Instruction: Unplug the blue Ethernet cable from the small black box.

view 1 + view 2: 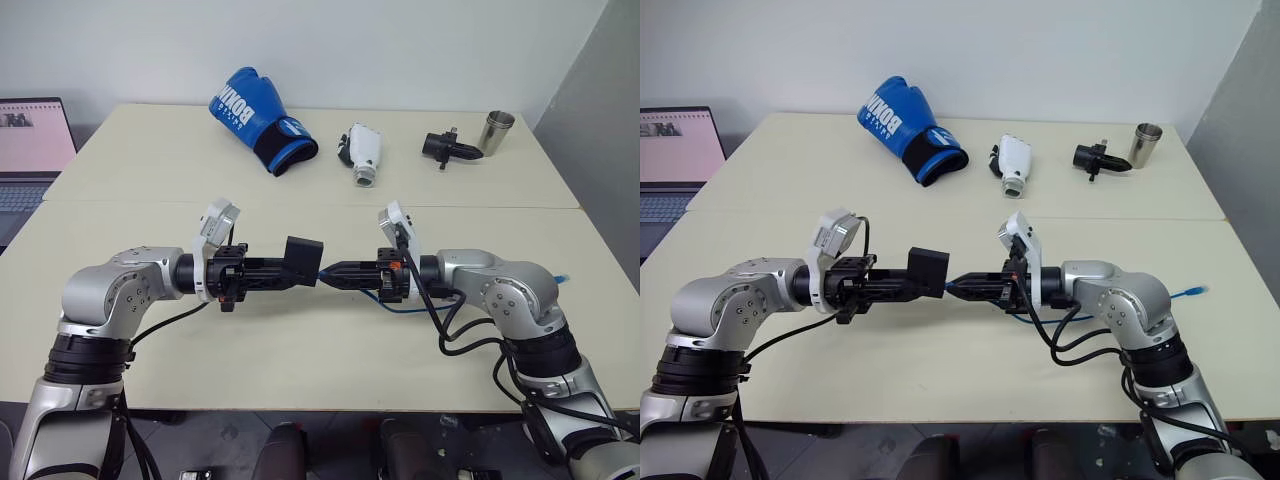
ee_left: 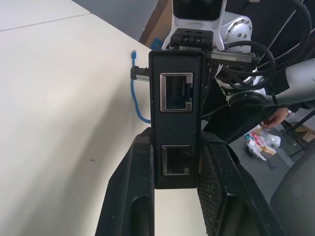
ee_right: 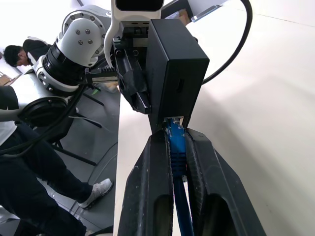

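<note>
Blue Ethernet cable (image 3: 176, 147), pinched by right claw (image 3: 177, 142), stays plugged into small black box (image 3: 174, 73), clamped by left claw (image 2: 174, 162) above table (image 1: 300, 340).

You see the small black box (image 1: 303, 259) lifted clear of the surface (image 1: 300, 360), a flat matte-black block with two square ports on one narrow side, both vacant. The blue Ethernet cable (image 3: 176, 150) is plugged into the box's opposite side, its bright-blue boot right at the socket. From there the thin cord droops to the surface and trails away, its far plug end (image 1: 1192, 292) lying near the right edge.
</note>
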